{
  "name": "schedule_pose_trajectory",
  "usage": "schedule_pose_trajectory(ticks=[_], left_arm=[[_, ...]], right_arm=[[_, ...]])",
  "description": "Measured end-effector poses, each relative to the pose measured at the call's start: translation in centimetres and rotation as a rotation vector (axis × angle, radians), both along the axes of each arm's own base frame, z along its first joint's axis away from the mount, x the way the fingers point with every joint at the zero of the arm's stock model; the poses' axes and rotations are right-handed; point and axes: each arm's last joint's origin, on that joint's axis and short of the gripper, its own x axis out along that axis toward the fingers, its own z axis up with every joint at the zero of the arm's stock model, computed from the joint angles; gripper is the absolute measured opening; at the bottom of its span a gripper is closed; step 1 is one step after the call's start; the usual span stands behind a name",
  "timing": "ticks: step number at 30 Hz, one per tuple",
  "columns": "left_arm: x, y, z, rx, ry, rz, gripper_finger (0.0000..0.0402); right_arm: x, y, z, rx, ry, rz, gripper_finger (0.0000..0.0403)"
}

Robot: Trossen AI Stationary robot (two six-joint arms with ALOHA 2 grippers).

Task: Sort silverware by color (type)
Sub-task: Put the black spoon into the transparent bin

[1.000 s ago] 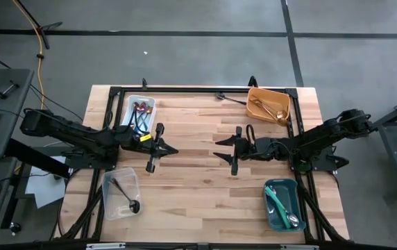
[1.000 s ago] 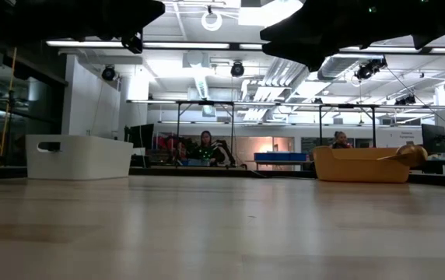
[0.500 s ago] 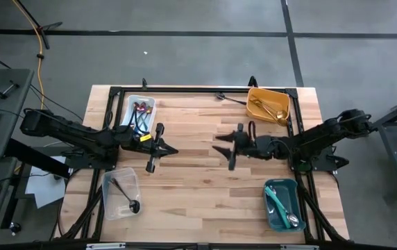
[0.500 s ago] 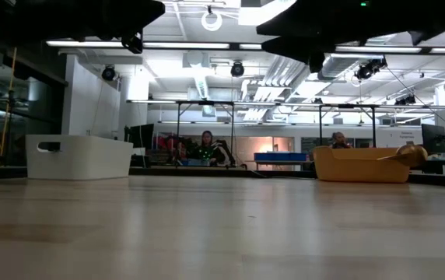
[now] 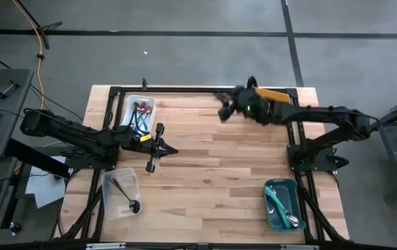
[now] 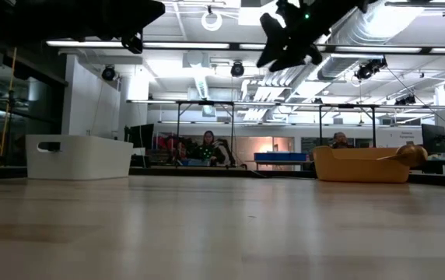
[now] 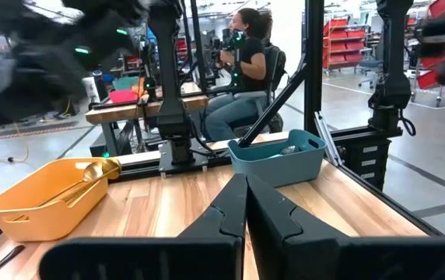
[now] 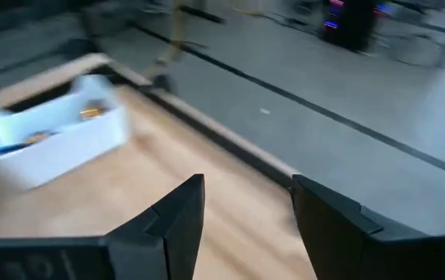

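**Right arm swings up to the far edge of the table**

Since a second ago our right gripper (image 5: 225,110) has left the middle of the table (image 5: 205,180) and now hangs high over its far edge, just beside the orange bin (image 5: 276,94), which the arm partly covers from above. Its fingers (image 8: 177,214) stand spread with nothing between them. From the low camera we see it well up under the ceiling lights, clear of the wood.

Our left gripper (image 5: 158,147) has not shifted: it waits left of the table's centre, between the white bin (image 5: 149,103) and the clear bin (image 5: 108,182), with its fingers (image 7: 226,214) pressed together on nothing.

We find the silverware already lying in the bins at the table's four corners. Gold spoons (image 7: 82,180) rest in the orange bin at the far right corner. Teal-handled pieces (image 5: 277,203) lie in the teal bin (image 5: 271,221) at the near right corner. A black spoon (image 5: 128,198) sits in the clear bin at the near left corner. What look like rainbow pieces (image 5: 140,114) fill the white bin at the far left corner, though from above they are too small for us to be sure.

One dark utensil (image 5: 234,100) seems to lie on the wood beside the orange bin, close under our right gripper.
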Motion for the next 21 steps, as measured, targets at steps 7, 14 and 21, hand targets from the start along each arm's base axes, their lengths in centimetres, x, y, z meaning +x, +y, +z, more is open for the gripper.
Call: schedule_pose_trajectory(ticks=[7,14,21], left_arm=[[0.0,0.0,0.0,0.001,-0.001,0.000,0.0000],[0.0,0.0,0.0,0.001,0.000,0.000,0.0000],[0.0,0.0,-0.1,0.002,0.012,0.000,0.0000]], right_arm=[[-0.4,-6.7,0.8,0.096,0.081,-0.161,0.0189],[1.7,-12.7,-4.0,0.324,0.291,-0.192,0.0189],[3.4,-16.1,-9.3,0.546,0.539,-0.133,0.0189]])
